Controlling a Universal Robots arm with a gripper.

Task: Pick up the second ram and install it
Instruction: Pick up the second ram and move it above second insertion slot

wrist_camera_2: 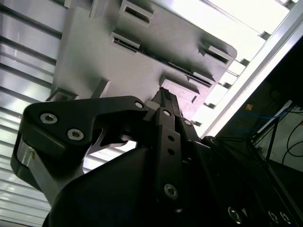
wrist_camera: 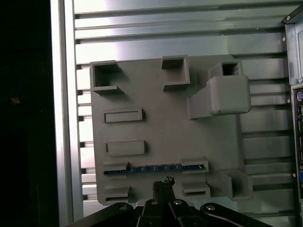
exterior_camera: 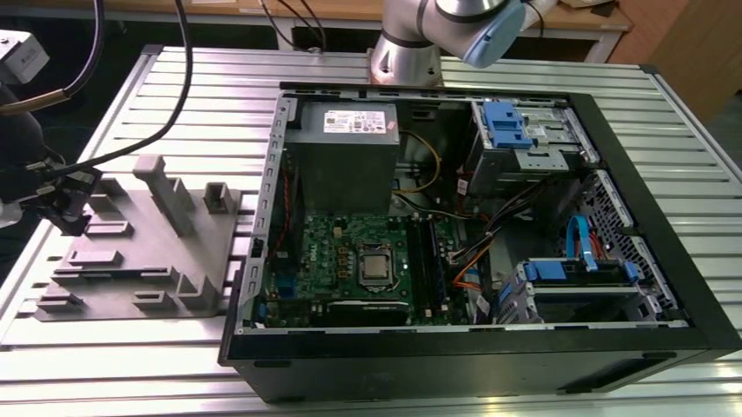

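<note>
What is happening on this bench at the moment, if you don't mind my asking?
A Universal Robots arm has its black gripper over the grey moulded holder tray, which lies on the slotted aluminium table beside the open black computer case. The long, thin blue-green memory stick sits on edge in one of the tray's slots, just ahead of the gripper. The gripper is shut and holds nothing, so the stick is not yet picked up.
</note>
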